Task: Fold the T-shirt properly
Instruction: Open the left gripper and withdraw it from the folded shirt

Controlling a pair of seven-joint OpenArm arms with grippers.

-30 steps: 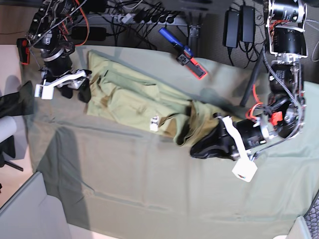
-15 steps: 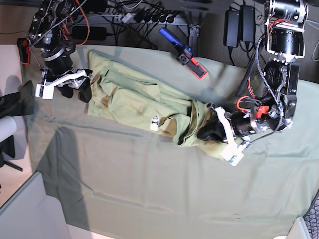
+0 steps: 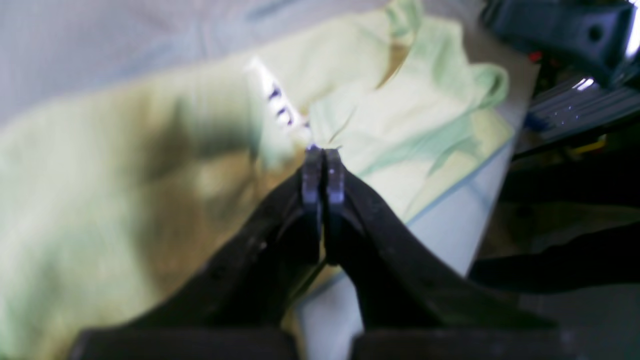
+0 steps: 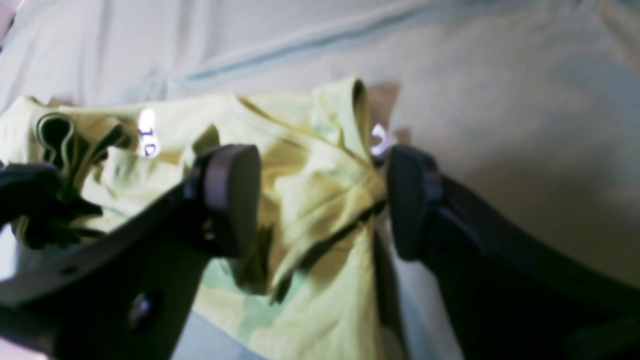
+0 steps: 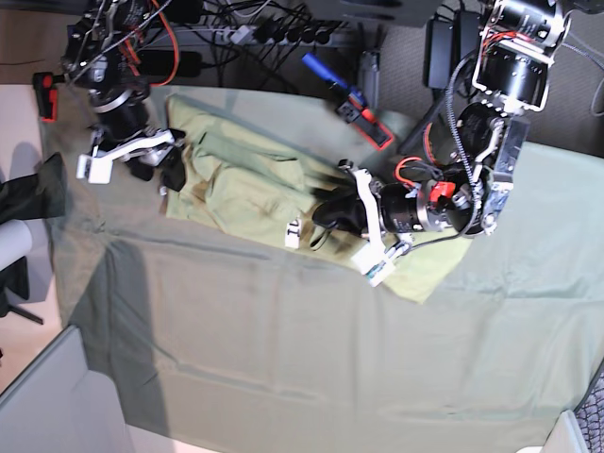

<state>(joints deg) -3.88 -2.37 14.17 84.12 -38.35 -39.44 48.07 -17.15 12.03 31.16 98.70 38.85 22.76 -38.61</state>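
T-shirt (image 3: 400,125) lay bunched on the table cloth (image 3: 125,45) in the left wrist view, beyond the left gripper (image 3: 322,165), jaws pressed together, apparently empty. Right wrist view: right gripper (image 4: 322,200) spread wide, straddling a raised fold, likely to pinch it. Base view: shirt near the centre.

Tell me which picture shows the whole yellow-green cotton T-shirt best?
The base view: the pale yellow-green cotton T-shirt lies there almost whole on the grey-green table cloth. The left wrist view shows blurry folds behind shut jaws; the right wrist view shows a crumpled edge between open jaws.
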